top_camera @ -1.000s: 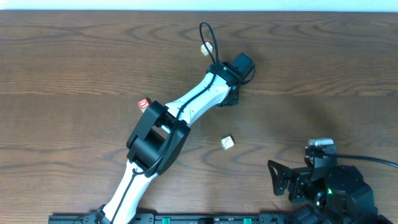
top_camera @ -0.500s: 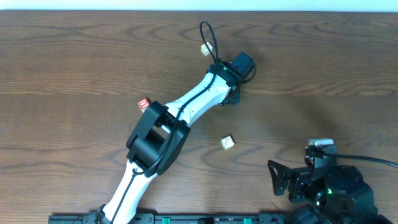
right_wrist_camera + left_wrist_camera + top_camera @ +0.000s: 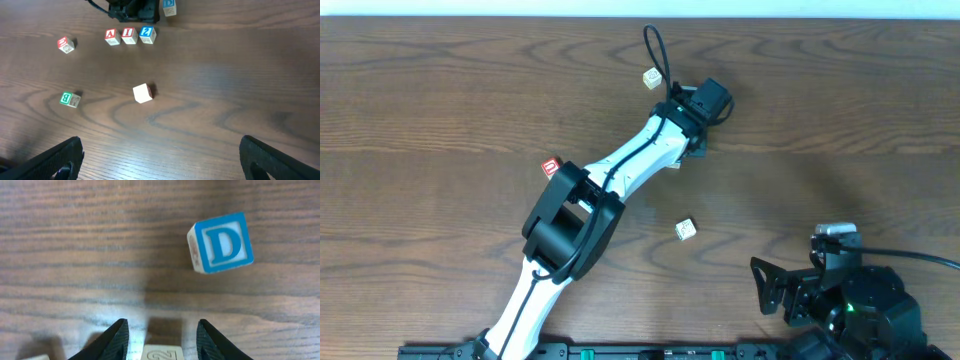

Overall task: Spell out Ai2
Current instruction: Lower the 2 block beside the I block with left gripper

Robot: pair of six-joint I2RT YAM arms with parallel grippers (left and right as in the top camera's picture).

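Observation:
Three small wooden cubes stand in a row in the right wrist view: red A [image 3: 111, 36], red I [image 3: 129, 35] and blue 2 [image 3: 147, 34]. My left gripper [image 3: 161, 341] hovers right over the 2 cube [image 3: 161, 353]. Its jaws are open, with a gap showing on each side of the cube. In the overhead view the left arm [image 3: 620, 170] hides the row. My right gripper [image 3: 160, 160] is open with nothing in it, high over the table's near right [image 3: 775, 290].
A blue D cube [image 3: 221, 242] lies just beyond the row, tilted [image 3: 650, 76]. A red-edged cube [image 3: 65, 44], a green B cube [image 3: 70, 99] and a plain-faced cube [image 3: 143, 93] lie loose nearer to me.
The left gripper's jaws have spread off the 2 cube and the wrist has drawn slightly toward the far edge. The right arm has not moved.

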